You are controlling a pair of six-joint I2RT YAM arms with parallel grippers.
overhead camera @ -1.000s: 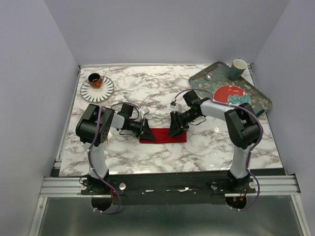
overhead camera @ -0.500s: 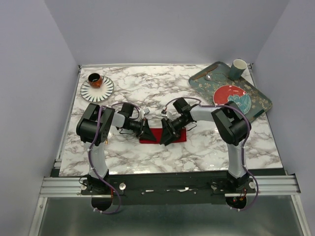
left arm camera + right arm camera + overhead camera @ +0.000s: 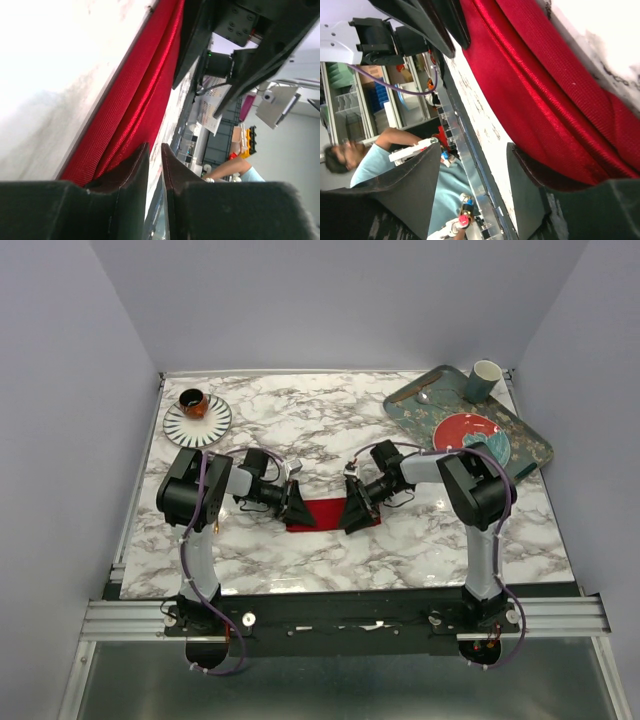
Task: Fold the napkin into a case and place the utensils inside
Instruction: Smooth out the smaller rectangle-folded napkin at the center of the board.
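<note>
Right gripper [image 3: 357, 510] has slid back right, jaws spread over the napkin [image 3: 328, 514]; left gripper [image 3: 300, 508] sits pinched closed.

Napkin [image 3: 135, 100]: ribbed red woven cloth; table [image 3: 300, 430] glossy, seemingly marble.

The left arm [image 3: 190, 502] and the right arm [image 3: 480, 495] are each built from bulky black joint housings joined by pale grey links. A purple cable [image 3: 207, 490] is looped along each arm. The left gripper [image 3: 298, 507] and the right gripper [image 3: 357, 508] are fitted with matte black, wedge-shaped fingers [image 3: 405, 192].
</note>
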